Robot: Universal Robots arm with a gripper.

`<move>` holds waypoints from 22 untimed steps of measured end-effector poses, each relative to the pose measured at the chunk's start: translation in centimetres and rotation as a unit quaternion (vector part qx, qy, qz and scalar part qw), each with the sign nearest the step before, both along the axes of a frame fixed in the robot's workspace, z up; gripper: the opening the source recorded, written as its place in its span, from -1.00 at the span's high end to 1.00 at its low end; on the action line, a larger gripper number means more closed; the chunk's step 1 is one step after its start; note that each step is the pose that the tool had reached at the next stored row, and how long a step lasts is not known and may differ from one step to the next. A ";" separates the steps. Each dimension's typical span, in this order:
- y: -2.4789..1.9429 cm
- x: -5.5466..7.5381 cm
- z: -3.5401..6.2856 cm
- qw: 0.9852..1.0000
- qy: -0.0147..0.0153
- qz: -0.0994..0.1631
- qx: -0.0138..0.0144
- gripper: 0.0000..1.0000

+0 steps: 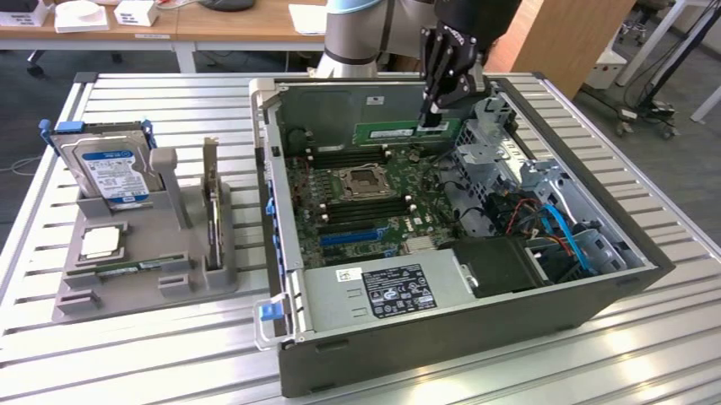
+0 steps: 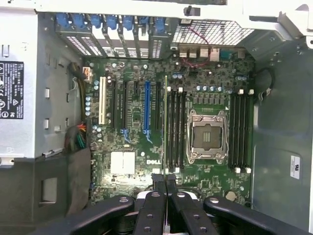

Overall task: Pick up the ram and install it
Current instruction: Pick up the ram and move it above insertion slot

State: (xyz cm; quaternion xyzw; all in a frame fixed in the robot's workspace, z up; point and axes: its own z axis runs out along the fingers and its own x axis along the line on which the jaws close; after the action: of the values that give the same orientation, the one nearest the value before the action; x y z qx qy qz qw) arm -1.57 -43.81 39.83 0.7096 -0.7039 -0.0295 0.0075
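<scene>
Holder rack (image 1: 113,295) on the exterior view's left carries a hard drive (image 1: 107,173), an upright card (image 1: 211,198) and a second memory stick (image 1: 133,268) lying flat, well apart from the work. Computer case (image 1: 451,354) lies open, giving free access from above. Gripper (image 1: 430,125) is clamped on the ram (image 1: 394,132), holding it long edge down above the motherboard (image 1: 327,198), seemingly so its contacts face the slots (image 2: 175,127); in the wrist view it runs parallel to them. Drive cage (image 1: 496,160) stands close on the exterior view's right, narrowing room there

Hard drive (image 1: 107,173) apparently slotted in stand (image 1: 135,291)
</scene>
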 end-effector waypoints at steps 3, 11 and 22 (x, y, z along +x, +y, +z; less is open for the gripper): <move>0.43 -0.1 0.00 1.000 0.000 0.000 0.000 0.77; 1.49 -0.4 -0.01 1.000 0.000 -0.001 0.000 0.77; 2.58 -0.6 -0.06 1.000 0.000 -0.001 0.000 0.77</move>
State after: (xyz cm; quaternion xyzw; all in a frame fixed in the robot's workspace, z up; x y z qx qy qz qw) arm -2.19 -41.23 39.77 0.7090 -0.7046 -0.0295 0.0075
